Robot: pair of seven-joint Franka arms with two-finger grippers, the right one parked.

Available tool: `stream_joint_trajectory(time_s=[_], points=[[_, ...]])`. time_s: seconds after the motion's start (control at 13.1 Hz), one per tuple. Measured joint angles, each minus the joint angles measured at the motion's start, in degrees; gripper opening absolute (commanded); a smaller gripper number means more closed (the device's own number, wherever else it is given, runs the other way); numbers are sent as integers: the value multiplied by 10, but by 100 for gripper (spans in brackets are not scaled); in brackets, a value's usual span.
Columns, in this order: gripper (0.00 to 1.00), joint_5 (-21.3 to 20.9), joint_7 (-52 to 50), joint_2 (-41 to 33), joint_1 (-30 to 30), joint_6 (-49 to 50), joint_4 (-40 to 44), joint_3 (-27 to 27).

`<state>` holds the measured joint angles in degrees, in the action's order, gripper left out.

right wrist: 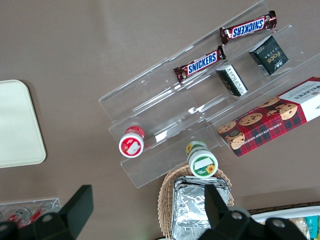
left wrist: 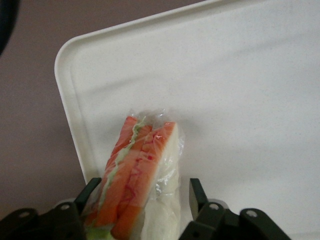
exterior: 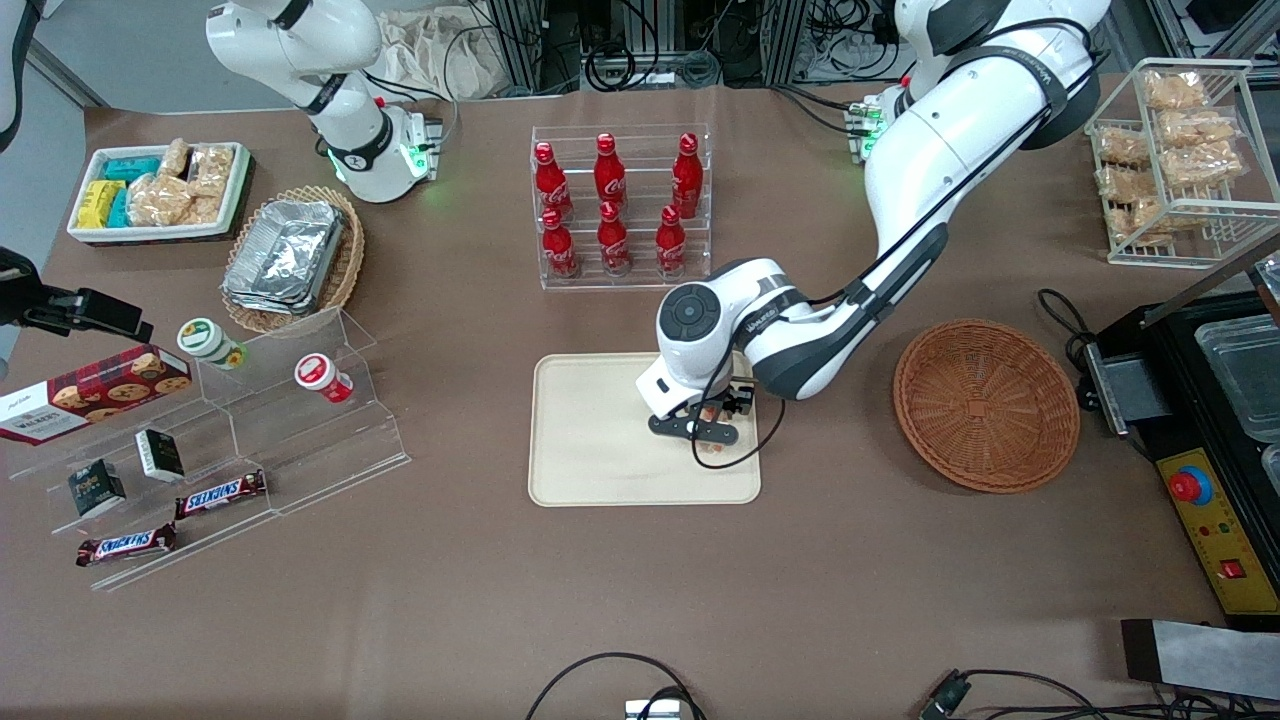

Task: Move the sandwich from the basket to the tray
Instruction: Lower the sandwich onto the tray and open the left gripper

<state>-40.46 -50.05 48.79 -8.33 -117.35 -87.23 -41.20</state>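
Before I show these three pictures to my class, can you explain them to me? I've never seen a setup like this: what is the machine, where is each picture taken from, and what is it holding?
These are two white robot arms at a brown table. One picture looks at them from the front; the others come from small cameras on each arm's wrist.

The working arm reaches over a cream tray. Its gripper, a two-fingered claw, is low over the tray's corner nearest the basket. The wrist camera shows a wrapped sandwich with orange-red filling between the open fingers, resting on the tray near its rim. The round brown basket beside the tray holds nothing.

Elsewhere: red cola bottles in a clear rack, chocolate bars and a cookie box on clear steps, and a lighter basket of foil containers.
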Motion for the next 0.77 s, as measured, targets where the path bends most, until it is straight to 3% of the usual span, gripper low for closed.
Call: stream_joint_trajectory(time_s=[0.38, 0.77], points=[[100, 6, -10, -1, 4, 39, 14, 2], [100, 45, -12, -33, 19, 72, 31, 1]])
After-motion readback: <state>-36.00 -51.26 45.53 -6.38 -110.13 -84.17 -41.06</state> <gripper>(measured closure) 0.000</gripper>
